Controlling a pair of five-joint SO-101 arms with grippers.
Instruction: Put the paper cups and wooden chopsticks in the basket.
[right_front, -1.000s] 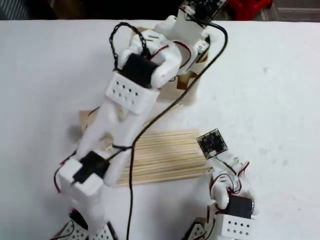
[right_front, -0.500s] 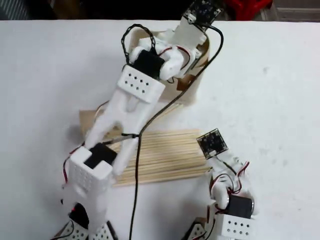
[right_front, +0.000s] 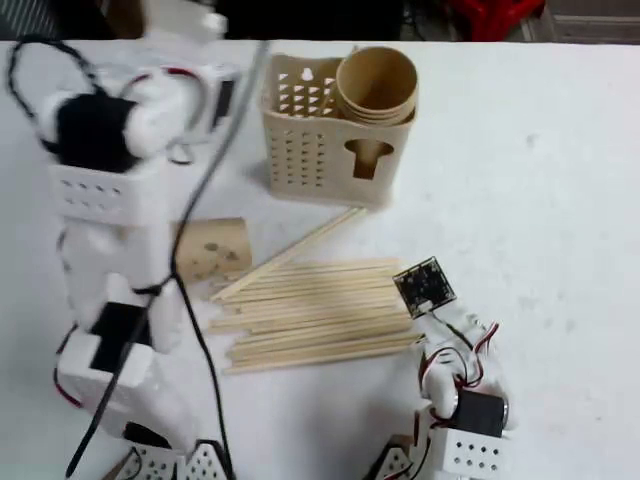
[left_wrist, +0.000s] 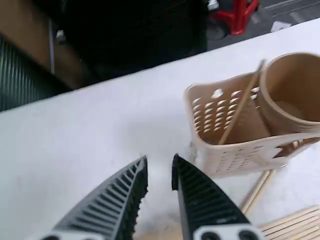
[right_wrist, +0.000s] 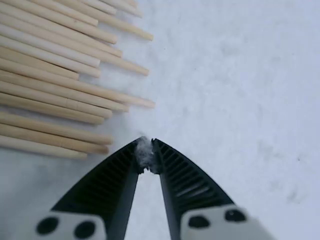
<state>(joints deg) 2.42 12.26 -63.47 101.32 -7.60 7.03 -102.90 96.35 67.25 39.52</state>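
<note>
A beige perforated basket (right_front: 320, 150) stands at the back middle of the table with stacked paper cups (right_front: 378, 82) in its right end. In the left wrist view the basket (left_wrist: 225, 150) holds the cups (left_wrist: 295, 90) and one slanting chopstick (left_wrist: 242, 105). My left gripper (left_wrist: 160, 170) hangs open and empty above the table, left of the basket. Several wooden chopsticks (right_front: 320, 315) lie in a pile in front of the basket, and two lie angled toward it. My right gripper (right_wrist: 146, 150) is shut on nothing, its tips on the table beside the chopstick ends (right_wrist: 60, 85).
A brown paper cup (right_front: 210, 248) lies left of the pile. The left arm (right_front: 110, 180) stands tall over the table's left side with its cable (right_front: 200, 200) trailing. The right arm (right_front: 455, 385) sits at the front right. Bare white table (right_front: 540, 200) spreads to the right.
The left arm has swung from over the basket to the table's left side, uncovering the basket and cups. The right arm has not moved.
</note>
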